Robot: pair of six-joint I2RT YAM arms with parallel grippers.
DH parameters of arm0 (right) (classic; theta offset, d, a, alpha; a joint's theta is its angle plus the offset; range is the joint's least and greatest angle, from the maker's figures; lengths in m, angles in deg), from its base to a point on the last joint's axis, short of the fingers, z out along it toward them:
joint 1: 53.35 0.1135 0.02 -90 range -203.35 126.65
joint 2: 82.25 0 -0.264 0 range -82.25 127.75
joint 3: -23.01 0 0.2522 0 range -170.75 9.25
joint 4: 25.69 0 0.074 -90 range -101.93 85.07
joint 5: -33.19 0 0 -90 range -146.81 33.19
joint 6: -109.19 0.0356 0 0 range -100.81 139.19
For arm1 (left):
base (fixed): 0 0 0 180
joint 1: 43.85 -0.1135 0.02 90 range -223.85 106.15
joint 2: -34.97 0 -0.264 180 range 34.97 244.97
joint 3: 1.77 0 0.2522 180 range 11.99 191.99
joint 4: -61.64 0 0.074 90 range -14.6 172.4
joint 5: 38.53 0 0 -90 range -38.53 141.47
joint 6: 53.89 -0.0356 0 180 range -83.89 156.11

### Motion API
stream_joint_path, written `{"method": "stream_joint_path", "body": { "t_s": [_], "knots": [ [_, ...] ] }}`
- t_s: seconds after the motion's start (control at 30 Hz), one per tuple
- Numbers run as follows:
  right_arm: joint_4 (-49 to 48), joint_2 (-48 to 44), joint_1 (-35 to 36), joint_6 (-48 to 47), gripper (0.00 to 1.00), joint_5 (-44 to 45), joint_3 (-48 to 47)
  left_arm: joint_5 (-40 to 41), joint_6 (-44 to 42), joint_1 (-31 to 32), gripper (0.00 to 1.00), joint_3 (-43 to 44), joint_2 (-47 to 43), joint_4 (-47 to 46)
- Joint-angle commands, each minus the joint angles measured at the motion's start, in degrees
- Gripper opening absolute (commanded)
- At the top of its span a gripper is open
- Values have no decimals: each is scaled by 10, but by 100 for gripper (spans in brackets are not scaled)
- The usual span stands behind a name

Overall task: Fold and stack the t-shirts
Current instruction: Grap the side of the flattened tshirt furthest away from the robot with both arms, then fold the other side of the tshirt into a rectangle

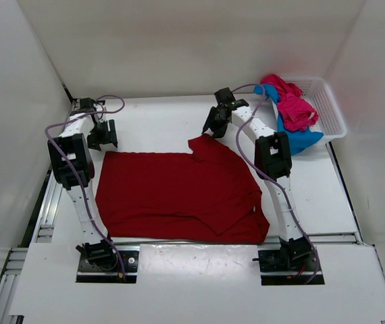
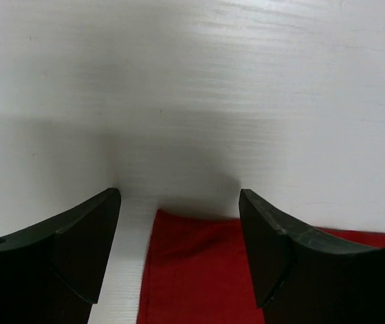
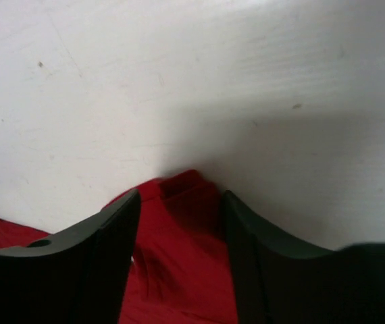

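The dark red t-shirt (image 1: 179, 196) lies spread flat on the white table between the two arms. Its far right corner is bunched into a peak, and my right gripper (image 1: 213, 127) is closing on that red fabric (image 3: 179, 250), which fills the gap between the fingers (image 3: 121, 229). My left gripper (image 1: 103, 138) hovers open over the shirt's far left corner (image 2: 199, 270), its jaws wide apart and clear of the cloth. The pink-magenta t-shirt (image 1: 292, 104) and the blue t-shirt (image 1: 297, 138) are crumpled together at the back right.
A white mesh basket (image 1: 331, 108) stands at the back right corner, with the pink and blue shirts spilling over its left rim. White walls enclose the table on three sides. The arms' bases sit at the near edge.
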Motion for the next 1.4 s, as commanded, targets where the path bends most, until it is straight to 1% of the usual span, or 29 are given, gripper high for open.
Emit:
{"method": "stream_joint_path", "body": {
  "t_s": [0.0,0.03,0.07,0.1,0.13,0.17,0.2,0.23,0.27,0.3,0.33,0.37,0.43,0.47,0.53,0.6,0.63,0.67,0.7,0.83,0.93,1.0,1.03,1.07,1.1,1.17,1.2,1.27,1.37],
  "knots": [
    [43,4,-5,3,51,20,12,-13,1,3,81,-41,-10,15],
    [43,-2,-5,3,46,15,19,-21,1,3,76,-51,-10,15],
    [43,-2,-5,-4,34,15,19,-28,1,3,72,-57,-10,15],
    [43,-9,-5,-4,28,10,27,-28,1,3,65,-65,-10,15],
    [43,-9,-5,-11,23,10,33,-33,1,3,62,-66,-16,15],
    [43,-15,-5,-11,13,-4,33,-33,1,3,59,-73,-16,15],
    [43,-24,-5,-19,10,-4,41,-33,1,3,57,-73,-21,15],
    [43,-30,-5,-19,6,-11,52,-39,1,3,51,-81,-28,15],
    [43,-36,-5,-19,3,-11,59,-39,1,3,48,-89,-28,15],
    [38,-51,-5,-25,0,-11,65,-39,1,3,47,-89,-35,15],
    [38,-59,-5,-32,0,-11,81,-39,1,3,47,-98,-44,15],
    [32,-76,-5,-32,0,-11,89,-39,1,3,41,-109,-44,15],
    [25,-93,-5,-43,0,-11,102,-39,1,3,32,-114,-52,15],
    [25,-108,-5,-43,0,-17,113,-39,1,3,23,-120,-59,15],
    [20,-119,-5,-50,0,-22,119,-39,1,3,21,-120,-59,15],
    [20,-137,-5,-50,0,-29,126,-39,1,3,27,-120,-59,15],
    [20,-143,-5,-55,0,-34,134,-39,1,3,25,-120,-59,15],
    [20,-155,-5,-55,0,-34,143,-39,1,3,16,-120,-59,15],
    [15,-163,-5,-55,0,-34,149,-44,1,3,10,-120,-59,15],
    [15,-219,7,-80,0,-28,176,-44,1,3,10,-131,-88,15],
    [15,-276,12,-100,0,-20,221,-25,1,3,10,-150,-143,15],
    [10,-313,19,-108,0,-11,291,-5,1,8,10,-174,-200,9],
    [3,-352,25,-115,0,-5,319,10,1,8,10,-187,-220,3],
    [-2,-371,35,-122,0,12,348,19,1,8,10,-200,-261,3],
    [-2,-409,45,-122,0,22,405,28,1,8,10,-231,-282,-5],
    [-15,-446,57,-122,0,29,464,61,1,8,10,-265,-319,-20],
    [-23,-477,66,-116,0,38,515,72,1,8,10,-299,-352,-26],
    [-23,-518,81,-103,0,52,579,101,1,8,10,-344,-389,-34],
    [-36,-558,100,-87,0,66,626,126,1,3,10,-387,-415,-46]
  ]
}}
